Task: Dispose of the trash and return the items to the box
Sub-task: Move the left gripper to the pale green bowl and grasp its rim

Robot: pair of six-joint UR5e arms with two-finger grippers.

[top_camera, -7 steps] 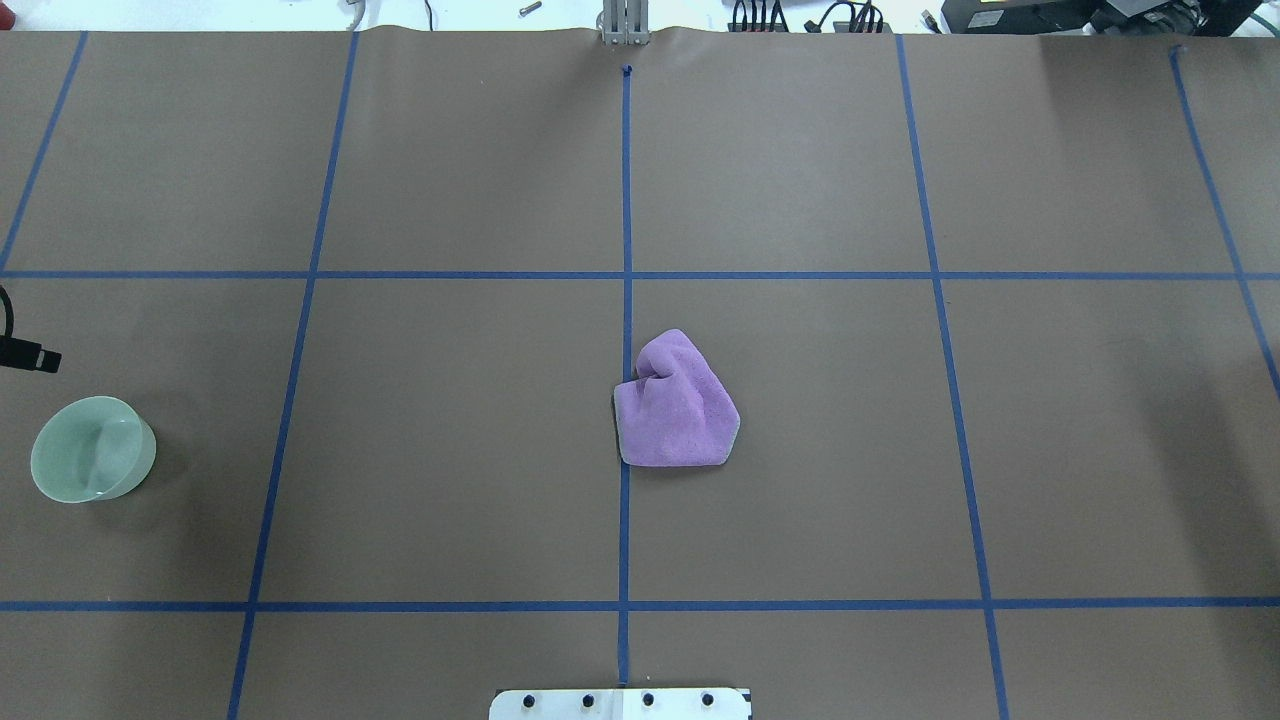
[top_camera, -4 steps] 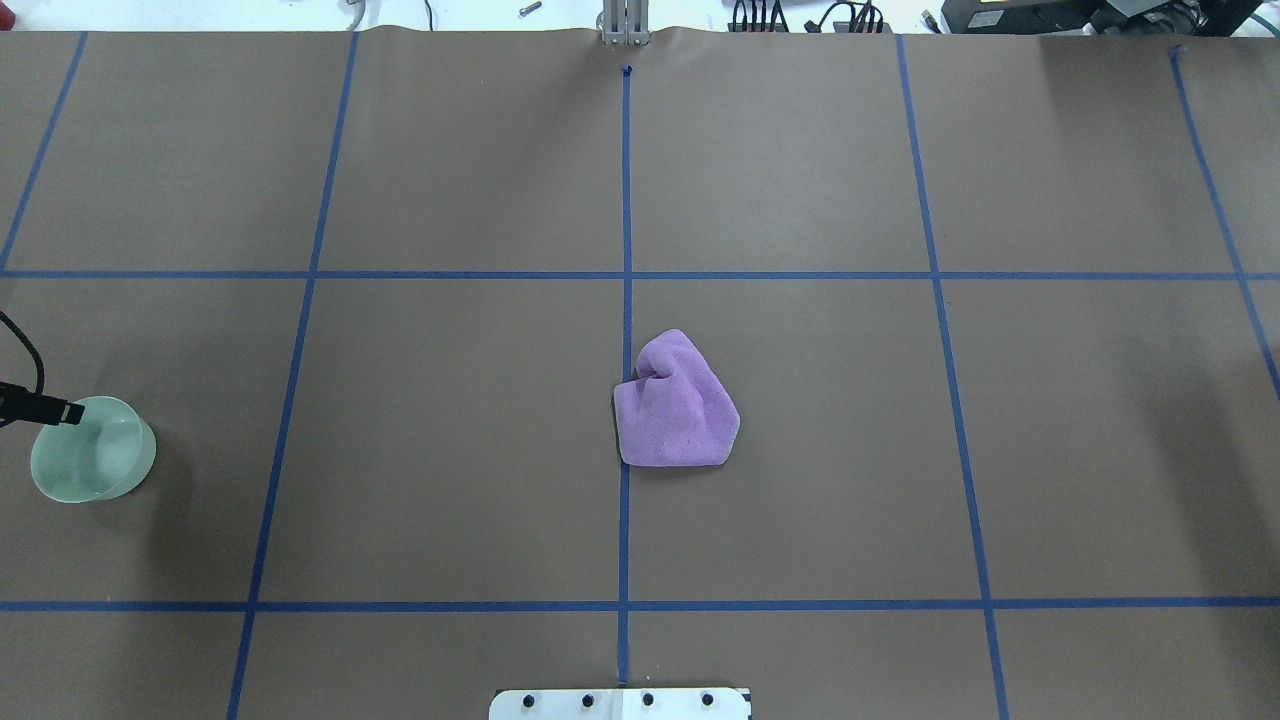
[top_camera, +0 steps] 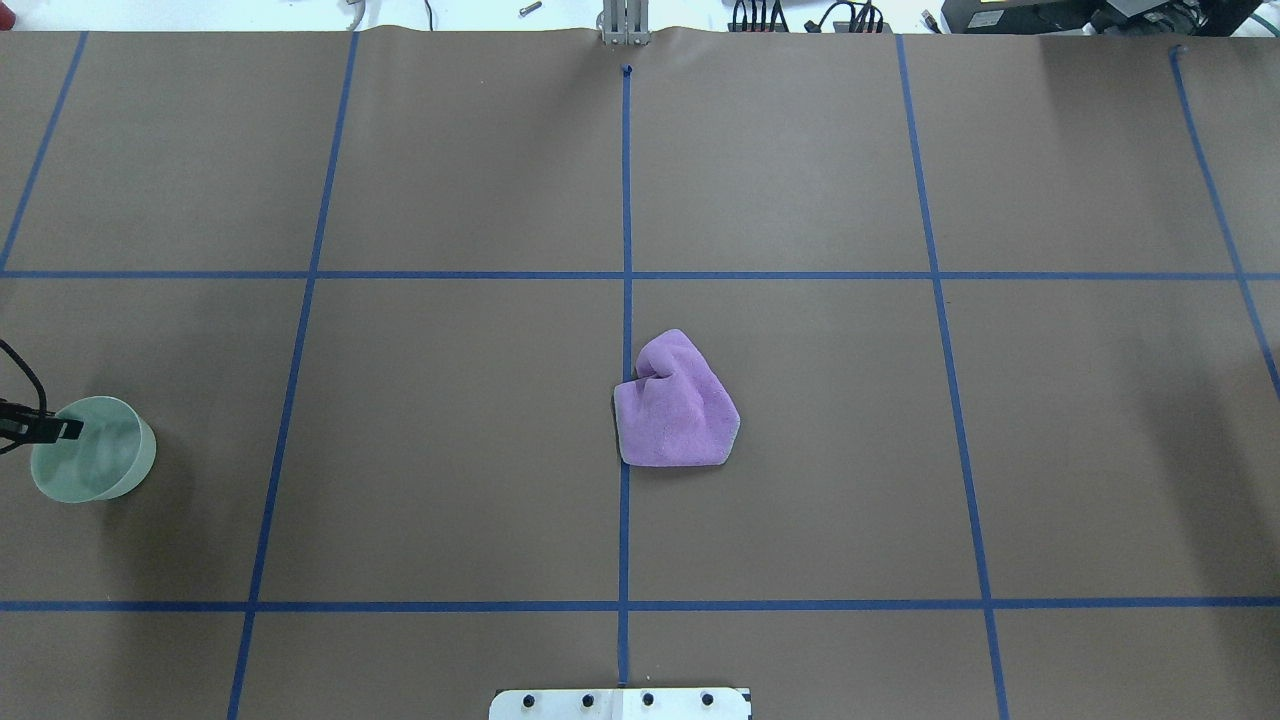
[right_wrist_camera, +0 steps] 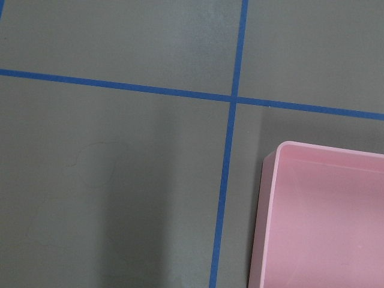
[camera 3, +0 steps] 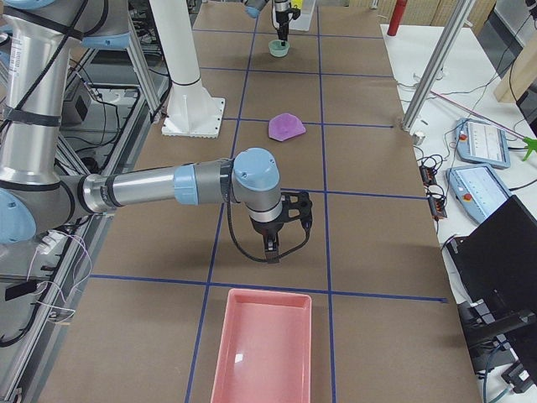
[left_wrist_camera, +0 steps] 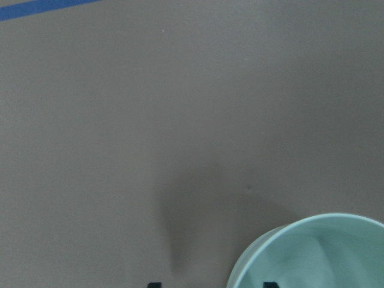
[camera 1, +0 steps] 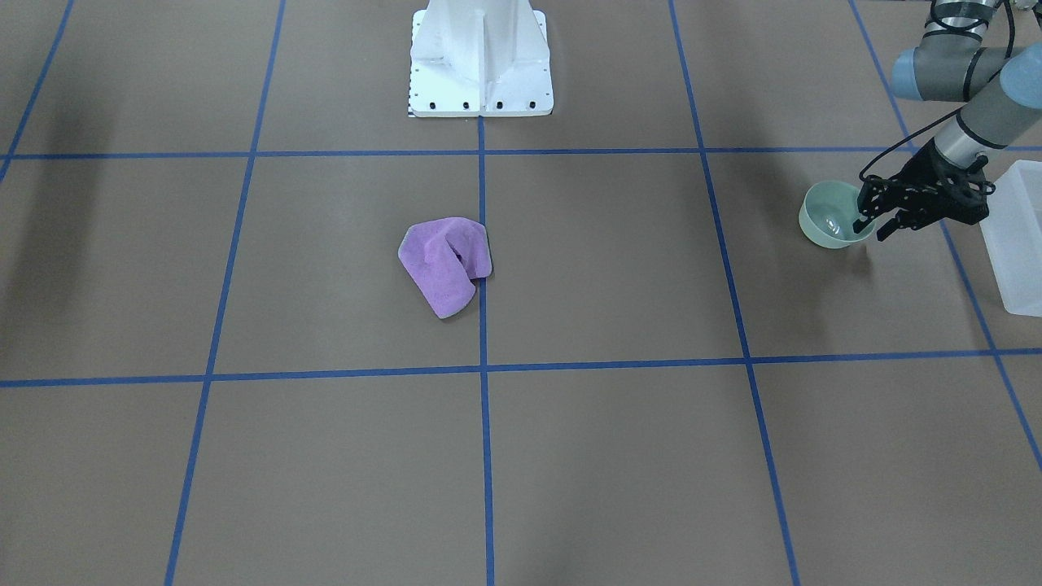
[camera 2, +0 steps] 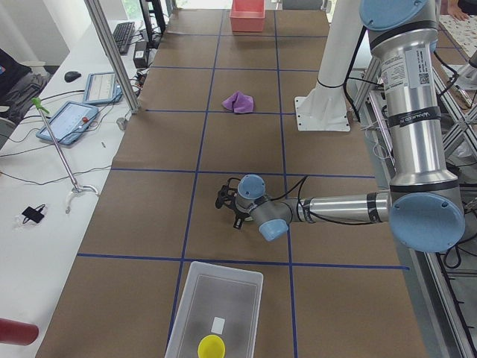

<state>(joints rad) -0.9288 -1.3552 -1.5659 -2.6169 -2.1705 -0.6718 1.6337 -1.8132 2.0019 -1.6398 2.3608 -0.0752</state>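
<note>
The pale mint-green bowl stands upright on the table by my left arm; it also shows in the overhead view and the left wrist view. My left gripper is open and astride the bowl's rim, one finger inside and one outside, as the left wrist view shows. The frosted white box lies beside it, with the yellow cup inside. My right gripper hangs low over bare table near a pink tray; I cannot tell whether it is open.
A crumpled purple cloth lies at the table's middle. The pink tray lies at the table's right end and shows in the right wrist view. The white robot base stands at the near edge.
My left gripper has moved from beside the bowl to over its rim and come lower. The bowl and cloth have not moved.
</note>
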